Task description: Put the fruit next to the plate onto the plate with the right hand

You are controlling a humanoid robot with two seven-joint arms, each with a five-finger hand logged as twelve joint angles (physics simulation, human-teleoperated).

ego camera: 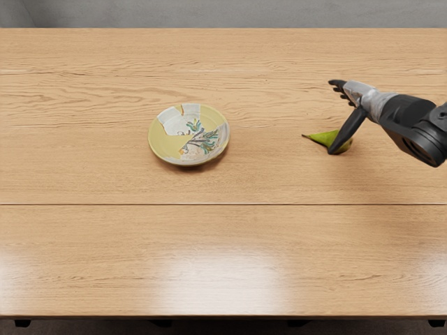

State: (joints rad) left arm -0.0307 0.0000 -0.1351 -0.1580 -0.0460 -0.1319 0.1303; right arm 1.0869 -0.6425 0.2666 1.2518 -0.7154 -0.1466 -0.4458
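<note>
Fruit (321, 137) lies on tabletop (223, 244), well right of plate (166, 143), not on it. You see right robot hand (355, 105) reaching in from right edge, just above fruit, fingers (339, 84) spread, grasping nothing. One dark digit crosses fruit's front.

Wide wooden table (223, 244) with pale grain, plank seam running nine to three o'clock just below centre, glossy sheen toward six o'clock, grey backdrop (223, 12) along twelve o'clock, dark feet (22, 323) under the near edge
</note>
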